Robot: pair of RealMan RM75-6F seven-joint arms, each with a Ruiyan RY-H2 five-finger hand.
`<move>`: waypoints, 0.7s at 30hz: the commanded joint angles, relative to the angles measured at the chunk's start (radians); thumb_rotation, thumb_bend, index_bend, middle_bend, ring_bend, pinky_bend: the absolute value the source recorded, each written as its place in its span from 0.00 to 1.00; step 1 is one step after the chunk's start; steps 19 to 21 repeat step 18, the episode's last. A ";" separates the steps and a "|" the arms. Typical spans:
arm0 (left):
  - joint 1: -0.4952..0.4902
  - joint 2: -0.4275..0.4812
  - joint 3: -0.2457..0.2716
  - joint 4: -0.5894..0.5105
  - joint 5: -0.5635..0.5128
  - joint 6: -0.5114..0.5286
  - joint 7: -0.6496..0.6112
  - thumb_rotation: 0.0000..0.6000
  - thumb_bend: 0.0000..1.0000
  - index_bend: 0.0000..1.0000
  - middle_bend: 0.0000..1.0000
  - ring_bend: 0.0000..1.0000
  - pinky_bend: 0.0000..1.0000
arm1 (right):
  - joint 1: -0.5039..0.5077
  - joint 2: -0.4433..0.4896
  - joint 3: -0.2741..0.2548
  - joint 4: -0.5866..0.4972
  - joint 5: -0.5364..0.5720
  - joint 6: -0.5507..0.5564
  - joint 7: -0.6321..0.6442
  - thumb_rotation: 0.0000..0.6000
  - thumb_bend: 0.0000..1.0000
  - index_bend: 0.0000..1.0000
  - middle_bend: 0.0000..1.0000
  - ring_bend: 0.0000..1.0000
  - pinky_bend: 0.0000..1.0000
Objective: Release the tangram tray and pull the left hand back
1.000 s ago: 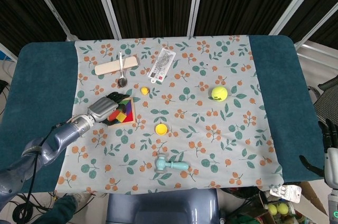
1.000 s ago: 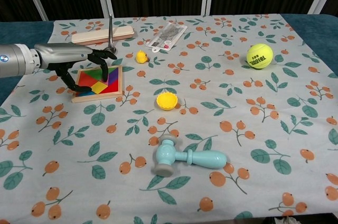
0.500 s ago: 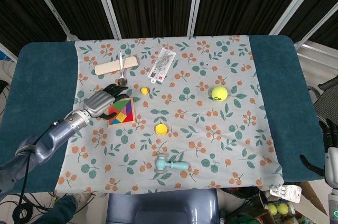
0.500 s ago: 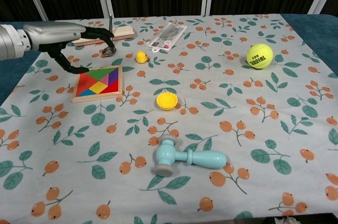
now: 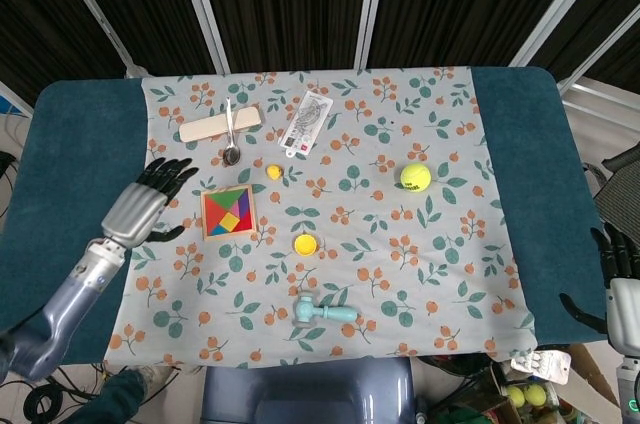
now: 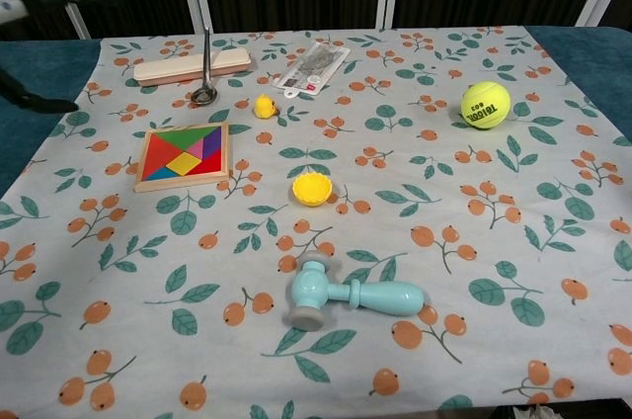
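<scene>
Head view | left hand (image 5: pixel 140 206) — fingers spread, holding nothing | tangram tray (image 5: pixel 229 213) just right of it — apart, flat on tabletop

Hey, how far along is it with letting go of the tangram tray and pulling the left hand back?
Release looks done: the tangram tray lies flat on the cloth, untouched. The left hand is open, beside the tray's left edge with a clear gap. The pull-back is under way; what may remain is retracting further. The right hand idles at the table's right edge.

Dark slatted wall panels (image 5: pixel 290 4) behind the table (image 5: pixel 80 144).
</scene>
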 commanded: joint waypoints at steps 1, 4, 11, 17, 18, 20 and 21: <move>0.180 0.125 0.029 -0.239 -0.066 0.195 0.189 1.00 0.19 0.00 0.00 0.00 0.00 | 0.004 0.004 -0.011 0.010 -0.024 0.002 0.005 1.00 0.10 0.00 0.00 0.04 0.23; 0.230 0.158 0.057 -0.290 -0.040 0.246 0.194 1.00 0.19 0.00 0.00 0.00 0.00 | 0.007 0.004 -0.016 0.013 -0.042 0.006 0.005 1.00 0.10 0.00 0.00 0.04 0.23; 0.321 0.202 0.099 -0.331 0.043 0.344 0.179 1.00 0.19 0.00 0.00 0.00 0.00 | 0.007 0.001 -0.024 0.016 -0.067 0.019 -0.003 1.00 0.10 0.00 0.00 0.04 0.23; 0.357 0.232 0.085 -0.355 0.036 0.373 0.184 1.00 0.19 0.00 0.00 0.00 0.00 | 0.007 0.000 -0.023 0.014 -0.058 0.016 -0.007 1.00 0.10 0.00 0.00 0.04 0.23; 0.358 0.236 0.082 -0.357 0.034 0.367 0.184 1.00 0.19 0.00 0.00 0.00 0.00 | 0.007 0.000 -0.022 0.014 -0.056 0.015 -0.008 1.00 0.10 0.00 0.00 0.04 0.23; 0.358 0.236 0.082 -0.357 0.034 0.367 0.184 1.00 0.19 0.00 0.00 0.00 0.00 | 0.007 0.000 -0.022 0.014 -0.056 0.015 -0.008 1.00 0.10 0.00 0.00 0.04 0.23; 0.358 0.236 0.082 -0.357 0.034 0.367 0.184 1.00 0.19 0.00 0.00 0.00 0.00 | 0.007 0.000 -0.022 0.014 -0.056 0.015 -0.008 1.00 0.10 0.00 0.00 0.04 0.23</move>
